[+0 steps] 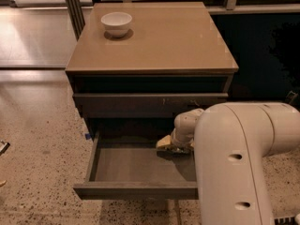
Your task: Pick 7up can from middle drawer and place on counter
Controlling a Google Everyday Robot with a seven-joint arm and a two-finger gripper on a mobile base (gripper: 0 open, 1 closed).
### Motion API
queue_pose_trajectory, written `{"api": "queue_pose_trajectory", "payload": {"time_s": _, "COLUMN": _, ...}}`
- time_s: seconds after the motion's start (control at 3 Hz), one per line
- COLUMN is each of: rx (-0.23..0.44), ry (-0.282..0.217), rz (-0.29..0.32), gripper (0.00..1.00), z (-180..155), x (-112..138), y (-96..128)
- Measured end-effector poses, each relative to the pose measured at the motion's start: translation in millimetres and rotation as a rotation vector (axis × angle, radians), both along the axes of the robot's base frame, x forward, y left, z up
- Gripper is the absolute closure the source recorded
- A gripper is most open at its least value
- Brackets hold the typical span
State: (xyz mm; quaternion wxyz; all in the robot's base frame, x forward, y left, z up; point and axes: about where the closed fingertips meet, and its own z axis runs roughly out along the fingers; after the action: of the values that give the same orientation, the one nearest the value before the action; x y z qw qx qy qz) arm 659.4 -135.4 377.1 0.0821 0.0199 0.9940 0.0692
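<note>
The middle drawer (123, 167) is pulled open below the cabinet, and the visible part of its flat grey floor is bare. My gripper (168, 145) is inside it at the back right, low over the floor, with pale tan tips pointing down. My big white arm (234, 158) covers the drawer's right part. The 7up can is hidden or out of view. The glossy tan counter (159, 41) tops the cabinet above.
A white bowl (116, 23) stands at the counter's back left. A shut drawer front with small pale scratches (150, 104) sits just above my gripper. Speckled floor (42, 149) lies to the left. A dark wall (262, 55) is to the right.
</note>
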Motion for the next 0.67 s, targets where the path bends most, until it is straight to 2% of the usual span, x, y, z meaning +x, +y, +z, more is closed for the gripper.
{"api": "queue_pose_trajectory", "payload": {"time_s": 0.33, "rx": -0.019, "ry": 0.005, "rz": -0.017, "gripper": 0.00, "z": -7.0, "x": 1.4, "y": 1.5}}
{"api": "queue_pose_trajectory", "payload": {"time_s": 0.67, "rx": -0.059, "ry": 0.001, "rz": -0.041, "gripper": 0.19, "z": -11.0, "x": 4.5, "y": -0.2}}
